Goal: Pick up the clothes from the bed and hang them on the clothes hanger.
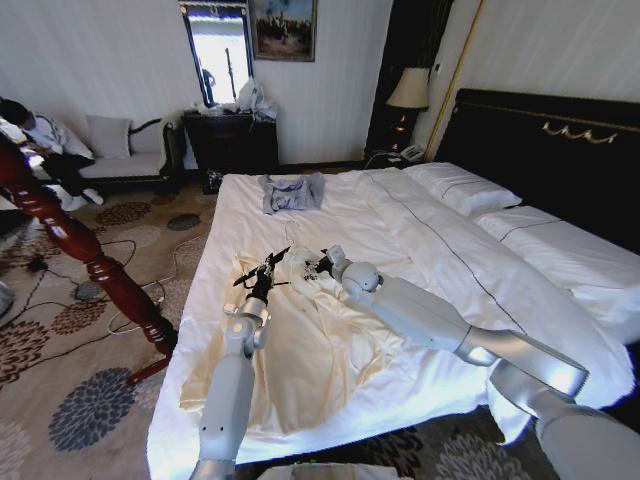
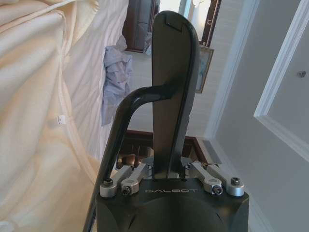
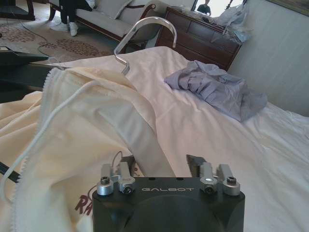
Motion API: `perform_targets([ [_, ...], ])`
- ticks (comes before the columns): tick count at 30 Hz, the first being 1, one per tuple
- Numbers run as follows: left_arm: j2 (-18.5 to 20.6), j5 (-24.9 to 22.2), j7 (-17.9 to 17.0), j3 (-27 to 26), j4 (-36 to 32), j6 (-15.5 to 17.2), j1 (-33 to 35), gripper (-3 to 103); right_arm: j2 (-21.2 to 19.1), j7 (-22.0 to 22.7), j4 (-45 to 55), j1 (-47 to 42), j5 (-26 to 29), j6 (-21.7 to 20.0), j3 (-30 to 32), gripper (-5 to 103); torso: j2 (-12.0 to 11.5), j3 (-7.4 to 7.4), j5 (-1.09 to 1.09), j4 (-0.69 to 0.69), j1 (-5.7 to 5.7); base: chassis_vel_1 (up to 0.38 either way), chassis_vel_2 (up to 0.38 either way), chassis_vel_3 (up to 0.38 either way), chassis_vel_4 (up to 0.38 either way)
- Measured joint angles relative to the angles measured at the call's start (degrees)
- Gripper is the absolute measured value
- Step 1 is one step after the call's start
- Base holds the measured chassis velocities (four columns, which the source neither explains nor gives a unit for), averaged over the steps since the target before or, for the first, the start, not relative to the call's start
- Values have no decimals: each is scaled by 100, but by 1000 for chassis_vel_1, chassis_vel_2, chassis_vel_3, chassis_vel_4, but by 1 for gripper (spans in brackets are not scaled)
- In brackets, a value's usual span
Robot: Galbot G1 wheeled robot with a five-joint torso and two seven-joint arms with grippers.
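Both arms reach from the lower edge of the head view to mid-frame over the bed [image 1: 420, 215]; the left claw [image 1: 262, 272] is closed on the black bar of the clothes hanger [image 2: 126, 104], fingers [image 2: 171, 87] still slightly apart; the right claw [image 1: 322, 263] sits just right of it, jaws parted around a fold of the cream garment [image 1: 320, 360], fingertips [image 3: 126, 162] either side of the placket, though firm grip cannot be confirmed. Cream garment lies spread on the white sheet, centre to lower left of the head view; the hanger's silver hook [image 3: 145, 36] rises above the collar; a grey-blue garment [image 1: 292, 192] lies well apart, upper centre; a dark red wooden post [image 1: 85, 255] leans at left.
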Motion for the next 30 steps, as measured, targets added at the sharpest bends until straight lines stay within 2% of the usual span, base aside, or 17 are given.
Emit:
perform_targets([
  [1,0,3,5,4,0,0,-1,23,-1,-3,1,8,6,3,-12,59,0,0,0,0,0,0,0,0,0],
  [2,0,14,19,20,-3,1,-3,23,-1,-8,2,34,40,18,-46,48,0,0,0,1,0,0,0,0,0],
  [3,0,26,25,34,-8,1,-3,23,8,2,-1,43,53,25,-58,42,0,0,0,0,0,0,0,0,0],
  [5,1,37,30,47,-12,1,-4,23,19,28,-12,47,48,34,-69,42,0,0,0,1,0,0,0,0,0],
  [7,0,60,38,74,-25,8,-7,23,47,122,-29,44,41,70,-86,35,0,0,0,1,0,0,0,0,0],
  [20,-2,31,-198,9,-123,144,43,21,48,399,25,-6,44,147,-89,34,0,0,1,0,1,0,0,0,0],
  [24,0,6,-452,-132,-154,203,35,43,112,530,-18,-5,42,146,-29,34,0,0,0,1,0,0,0,0,0],
  [26,0,-4,-486,-141,-154,211,31,43,136,543,-35,-6,41,144,-10,34,0,0,0,2,0,0,0,0,0],
  [29,20,-20,-548,-134,-212,241,78,59,151,547,-64,-4,24,143,15,34,0,0,0,1,1,0,0,0,0],
  [30,20,-20,-548,-134,-212,241,78,59,151,547,-64,-4,24,143,15,34,0,0,0,1,1,0,0,0,0],
])
